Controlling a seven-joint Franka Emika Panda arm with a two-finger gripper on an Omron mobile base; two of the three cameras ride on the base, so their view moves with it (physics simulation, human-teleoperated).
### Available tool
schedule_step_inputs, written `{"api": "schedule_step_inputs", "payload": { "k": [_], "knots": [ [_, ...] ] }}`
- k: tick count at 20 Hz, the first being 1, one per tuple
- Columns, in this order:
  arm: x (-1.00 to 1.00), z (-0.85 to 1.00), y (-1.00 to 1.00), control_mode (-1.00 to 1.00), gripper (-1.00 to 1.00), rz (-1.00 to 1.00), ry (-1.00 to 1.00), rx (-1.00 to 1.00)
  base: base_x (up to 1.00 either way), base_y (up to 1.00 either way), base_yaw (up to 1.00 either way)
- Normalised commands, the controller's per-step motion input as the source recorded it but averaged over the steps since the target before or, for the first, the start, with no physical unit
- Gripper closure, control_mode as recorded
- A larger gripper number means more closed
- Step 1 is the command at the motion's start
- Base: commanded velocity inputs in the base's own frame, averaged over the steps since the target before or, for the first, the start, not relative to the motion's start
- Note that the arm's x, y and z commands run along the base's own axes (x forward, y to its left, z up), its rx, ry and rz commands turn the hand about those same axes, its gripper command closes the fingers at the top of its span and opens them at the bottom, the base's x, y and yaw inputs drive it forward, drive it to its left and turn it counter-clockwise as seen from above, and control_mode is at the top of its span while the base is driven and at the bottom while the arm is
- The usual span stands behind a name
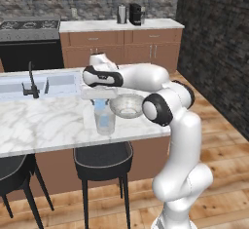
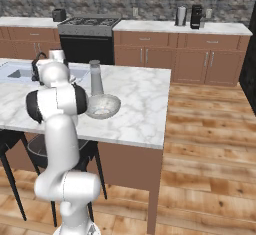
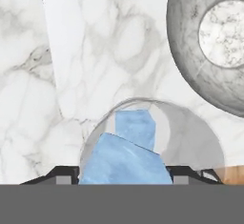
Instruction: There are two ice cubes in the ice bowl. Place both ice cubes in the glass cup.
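**A:** Ice cubes first: where are the two of them?

**B:** One cube (image 3: 136, 127) lies inside the glass cup (image 3: 195, 142). The second cube (image 3: 124, 161) hangs right above the cup's mouth, between the tips of the end effector (image 3: 125, 174), which looks pinched on two opposite faces of it.

**A:** And the ice bowl?

**B:** The ice bowl (image 3: 190, 70) stands just beside the cup on the desk (image 3: 95, 51). I see nothing blue left in it.

**A:** How will that cube handle?

**B:** I'd judge it light, hard and slick. The hold belongs on flat, parallel faces near the middle, not on corners, and a hard squeeze could shoot it out sideways. The cup looks fragile, so letting go low over its mouth seems wise.
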Motion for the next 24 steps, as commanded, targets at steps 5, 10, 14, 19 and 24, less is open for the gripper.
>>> {"api": "schedule_step_inputs", "payload": {
  "k": [5, 10, 14, 19, 24],
  "knots": [
    [-0.33, 0.0, -0.27, -1.0, 1.0, 0.0, -0.08, 0.02, 0.0, 0.0, 0.0],
    [0.05, -0.01, -0.25, -1.0, 1.0, 0.0, -0.07, 0.0, 0.0, 0.0, 0.0],
    [0.0, 0.0, -0.08, -1.0, 1.0, 0.0, -0.08, 0.01, 0.0, 0.0, 0.0],
    [0.01, 0.0, 0.0, -1.0, 1.0, 0.0, -0.03, 0.02, 0.0, 0.0, 0.0],
    [0.07, 0.0, 0.0, -1.0, 1.0, 0.0, 0.0, 0.0, 0.0, 0.0, 0.0]
  ]
}}
